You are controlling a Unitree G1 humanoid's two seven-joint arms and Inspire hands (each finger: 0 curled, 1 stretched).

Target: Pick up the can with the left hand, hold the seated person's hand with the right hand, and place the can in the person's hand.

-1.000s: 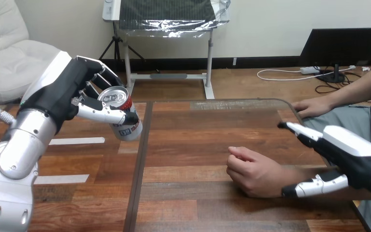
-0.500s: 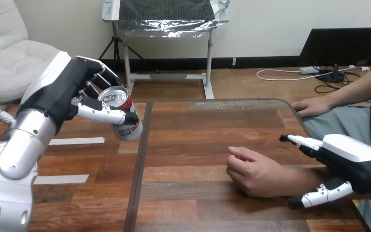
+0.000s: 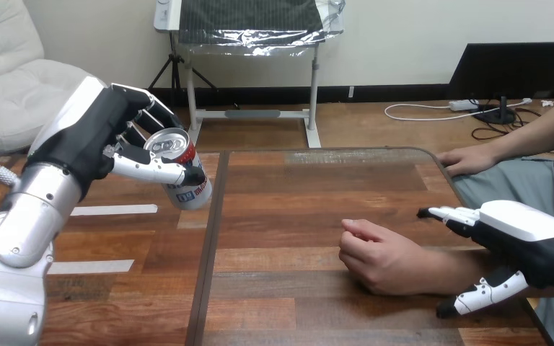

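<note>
You have the can [image 3: 186,177] clamped in the left hand [image 3: 97,140]: the thumb lies across its front near the top and the fingers curl round behind it. The can is up in the air, tilted, with its silver lid turned toward the camera and a red and white body below. It hangs over the left section of the wooden table [image 3: 296,194], beside the dark seam near the far edge, and touches nothing but the hand. The left arm rises from the view's lower left with its silver forearm angled up toward the can. The person's hand [image 3: 379,256] rests on the table right of centre. It is loosely curled with the knuckles up, holds nothing, and is well apart from the can. Your right hand [image 3: 523,234] comes in from the lower right, over the person's wrist [image 3: 433,268]. Its fingers reach straight out above the wrist and its thumb points out below it on the near side, so the hand is spread apart and not closed on anything. You cannot tell from here whether the palm touches the forearm under it. The fingertips stop short of the person's knuckles. The person's other hand [image 3: 467,160] lies flat at the table's far right edge, well away from both of your hands.
</note>
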